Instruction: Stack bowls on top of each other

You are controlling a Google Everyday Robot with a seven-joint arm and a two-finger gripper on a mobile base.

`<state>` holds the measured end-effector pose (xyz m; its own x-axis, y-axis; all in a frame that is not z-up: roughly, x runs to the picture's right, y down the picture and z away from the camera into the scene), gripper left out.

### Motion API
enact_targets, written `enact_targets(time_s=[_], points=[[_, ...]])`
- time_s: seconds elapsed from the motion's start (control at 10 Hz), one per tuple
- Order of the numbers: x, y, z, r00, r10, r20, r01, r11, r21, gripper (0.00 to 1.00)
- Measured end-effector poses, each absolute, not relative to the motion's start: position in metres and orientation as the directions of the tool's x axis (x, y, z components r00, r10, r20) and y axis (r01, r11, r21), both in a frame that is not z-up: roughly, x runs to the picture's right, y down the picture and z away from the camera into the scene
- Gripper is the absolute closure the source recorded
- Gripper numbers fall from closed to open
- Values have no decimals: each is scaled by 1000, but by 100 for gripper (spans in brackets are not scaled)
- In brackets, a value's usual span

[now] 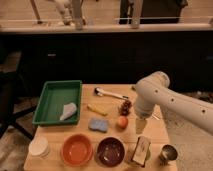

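- Room: dark cabinet fronts [100,55] run across the middle of the frame. A pale rail [55,22] and a lit floor lie along the top edge.
- The wooden bench [52,134] fills the lower centre, with dim floor on either side.
- Lower left corner of the bench: a small stack of white cups [39,146].
- Left half: a green tray [50,97] with a crumpled white cloth [68,111] in its lower right part.
- Front edge, left of centre: the orange bowl [77,150], upright. The maroon bowl [110,151] sits just beside it to the right; they are side by side, not stacked.
- Centre: a blue sponge [98,124], a thin yellow stick [97,109] above it, and a white-handled tool [110,93] further back.
- Right of centre: a dark red cluster like grapes [125,106], with a small orange fruit [122,122] below it.
- The white arm [175,102] enters from the right edge and bends down. Its pincer [141,124] hangs just right of the orange fruit; I cannot tell how wide it stands.
- Below the pincer: an upright packet [142,150].
- Lower right: a small metal cup [168,152].
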<state>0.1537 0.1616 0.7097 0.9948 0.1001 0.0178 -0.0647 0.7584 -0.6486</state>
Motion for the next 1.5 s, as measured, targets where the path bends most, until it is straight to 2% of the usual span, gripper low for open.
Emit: enact_targets(time_s=[0.4, 0.7, 1.5], points=[[78, 193, 711, 990, 99, 99, -12, 762, -647, 20], [46, 222, 734, 992, 81, 92, -1, 755, -655, 20], [31, 236, 772, 990, 103, 100, -6, 726, -687, 20]])
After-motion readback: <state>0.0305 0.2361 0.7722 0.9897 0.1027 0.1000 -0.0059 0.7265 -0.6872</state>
